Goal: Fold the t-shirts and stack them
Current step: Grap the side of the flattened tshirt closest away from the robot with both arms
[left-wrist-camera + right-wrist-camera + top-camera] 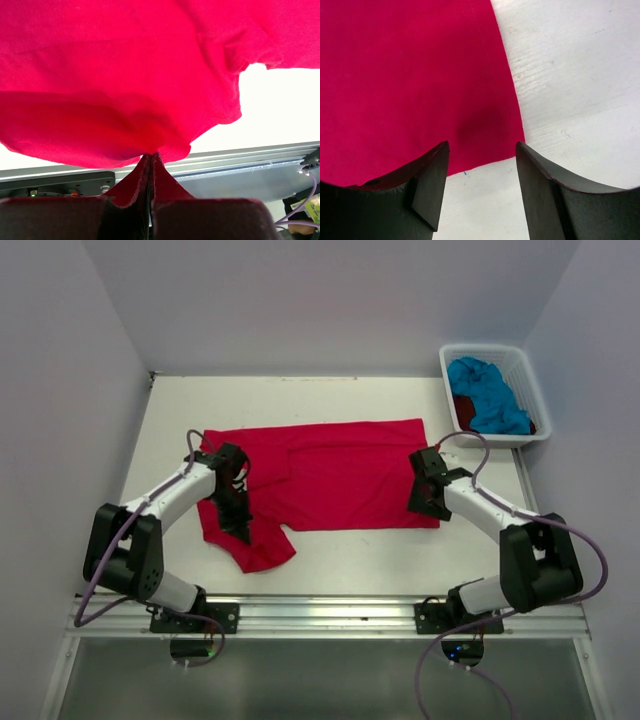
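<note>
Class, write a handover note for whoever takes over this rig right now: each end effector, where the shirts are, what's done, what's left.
Left end effector: shut on the red-pink t-shirt, pinching its left part.
Right end effector: open over that shirt's near right corner.
In the basket: turquoise t-shirt on top of the dark red t-shirt.
Done: red-pink shirt's far side folded in, no stack.
Left: fold all three, stack.

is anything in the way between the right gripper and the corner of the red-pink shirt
Nothing visible. In the right wrist view the right gripper hangs with its jaws open straight over the near right corner of the red-pink shirt, with only the table beside it. The basket stands apart, back right.
</note>
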